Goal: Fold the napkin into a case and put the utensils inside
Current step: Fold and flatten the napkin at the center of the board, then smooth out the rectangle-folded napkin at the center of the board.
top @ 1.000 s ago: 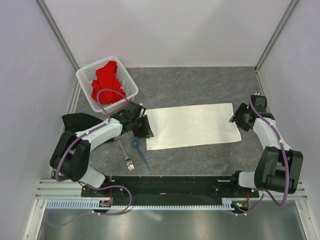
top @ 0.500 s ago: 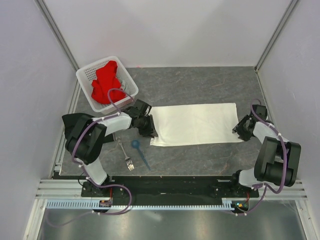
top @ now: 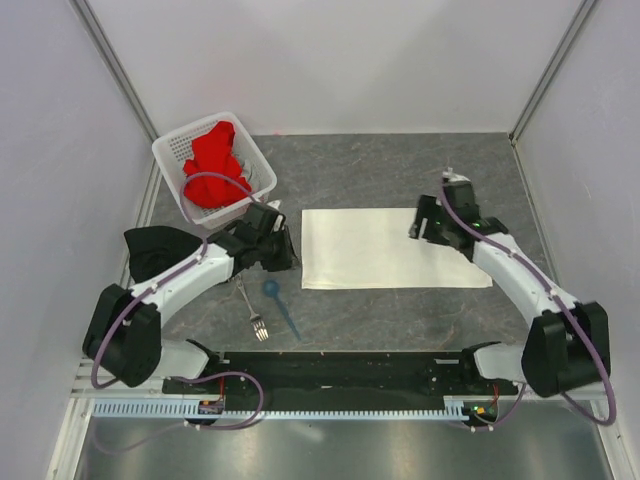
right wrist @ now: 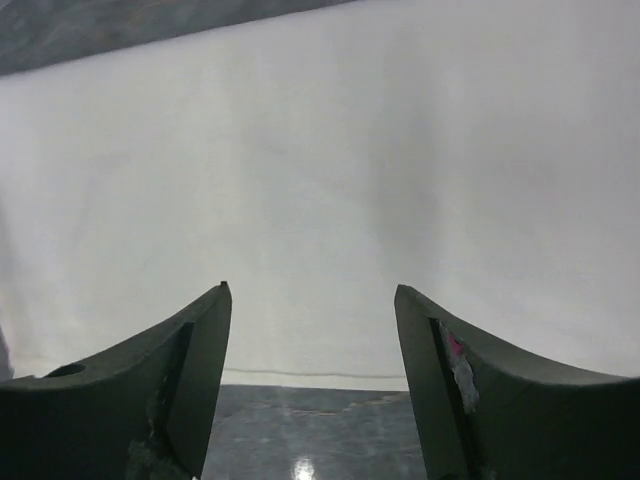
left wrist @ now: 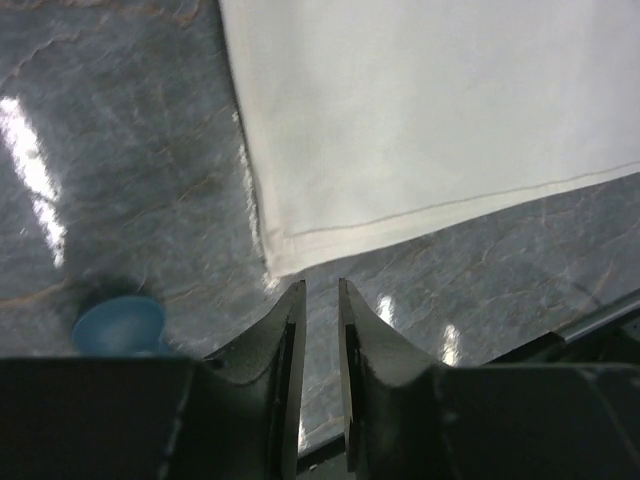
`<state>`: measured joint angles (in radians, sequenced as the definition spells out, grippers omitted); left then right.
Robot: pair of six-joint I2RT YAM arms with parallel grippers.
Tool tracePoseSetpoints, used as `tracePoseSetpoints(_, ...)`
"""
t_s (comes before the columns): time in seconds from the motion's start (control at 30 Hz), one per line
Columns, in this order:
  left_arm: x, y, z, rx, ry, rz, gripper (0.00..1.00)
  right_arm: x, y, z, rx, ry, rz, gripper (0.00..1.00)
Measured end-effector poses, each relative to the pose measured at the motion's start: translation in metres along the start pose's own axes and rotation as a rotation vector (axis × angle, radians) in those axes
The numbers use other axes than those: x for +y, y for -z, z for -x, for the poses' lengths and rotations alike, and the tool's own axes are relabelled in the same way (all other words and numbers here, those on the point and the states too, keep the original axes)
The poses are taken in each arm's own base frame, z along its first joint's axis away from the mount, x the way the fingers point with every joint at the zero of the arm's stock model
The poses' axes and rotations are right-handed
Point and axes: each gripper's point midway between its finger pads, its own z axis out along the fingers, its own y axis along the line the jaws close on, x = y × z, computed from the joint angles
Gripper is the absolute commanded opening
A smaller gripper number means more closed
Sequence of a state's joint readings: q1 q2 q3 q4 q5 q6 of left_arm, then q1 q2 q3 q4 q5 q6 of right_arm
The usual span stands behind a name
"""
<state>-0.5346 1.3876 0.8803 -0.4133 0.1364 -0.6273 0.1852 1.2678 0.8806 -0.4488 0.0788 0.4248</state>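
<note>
Napkin (top: 370, 250) lies flat beneath the right claw (right wrist: 310, 295), beside the left claw (left wrist: 320, 292).

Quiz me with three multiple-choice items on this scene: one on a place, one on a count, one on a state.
1. The red cloth lies: A in the basket; B on the napkin; C beside the spoon.
2. Utensils on the table: A one; B two; C three.
3. The right pincer is: A shut on the napkin; B open, empty; C shut on the spoon.
Key: A, red fills the white basket; B, fork and spoon lie side by side; B, its jaws stand wide over the napkin.
</note>
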Motion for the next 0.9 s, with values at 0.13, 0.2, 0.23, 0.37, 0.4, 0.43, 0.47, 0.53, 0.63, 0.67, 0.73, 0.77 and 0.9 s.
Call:
tracePoseSetpoints(0.13,0.026,0.001,-0.028,0.043,0.067,0.011,0.17,0.108,-0.008,-0.011,0.045,0.220,0.201,0.58)
tracePoseSetpoints(0.2,0.034,-0.005,-0.043,0.089,0.104,0.015,0.14,0.160,-0.014,-0.034,0.091,0.303,0.290,0.55)
tracePoseSetpoints(0.23,0.035,-0.007,-0.047,0.103,0.115,0.013,0.14,0.178,-0.017,-0.048,0.118,0.328,0.329,0.54)
tracePoseSetpoints(0.37,0.028,-0.014,-0.050,0.127,0.145,-0.025,0.12,0.207,-0.025,-0.093,0.235,0.355,0.398,0.48)
tracePoseSetpoints(0.4,0.026,-0.016,-0.049,0.125,0.150,-0.035,0.12,0.211,-0.026,-0.099,0.251,0.363,0.406,0.46)
tracePoseSetpoints(0.43,0.024,-0.017,-0.047,0.121,0.152,-0.045,0.12,0.217,-0.027,-0.106,0.267,0.370,0.415,0.43)
tracePoseSetpoints(0.47,0.022,-0.018,-0.047,0.120,0.154,-0.055,0.12,0.224,-0.028,-0.112,0.278,0.380,0.427,0.42)
tracePoseSetpoints(0.53,0.021,-0.021,-0.047,0.120,0.161,-0.064,0.11,0.241,-0.027,-0.124,0.293,0.400,0.460,0.41)
tracePoseSetpoints(0.63,0.022,-0.027,-0.050,0.134,0.173,-0.063,0.11,0.260,-0.025,-0.138,0.304,0.420,0.498,0.38)
tracePoseSetpoints(0.67,0.024,-0.030,-0.051,0.139,0.176,-0.061,0.10,0.265,-0.024,-0.142,0.307,0.426,0.507,0.38)
tracePoseSetpoints(0.73,0.026,-0.035,-0.056,0.159,0.188,-0.056,0.10,0.271,-0.024,-0.148,0.315,0.432,0.516,0.37)
tracePoseSetpoints(0.77,0.027,-0.037,-0.058,0.167,0.193,-0.057,0.10,0.274,-0.025,-0.150,0.318,0.431,0.517,0.36)
tracePoseSetpoints(0.9,0.030,-0.042,-0.064,0.187,0.208,-0.051,0.10,0.281,-0.031,-0.157,0.325,0.428,0.504,0.33)
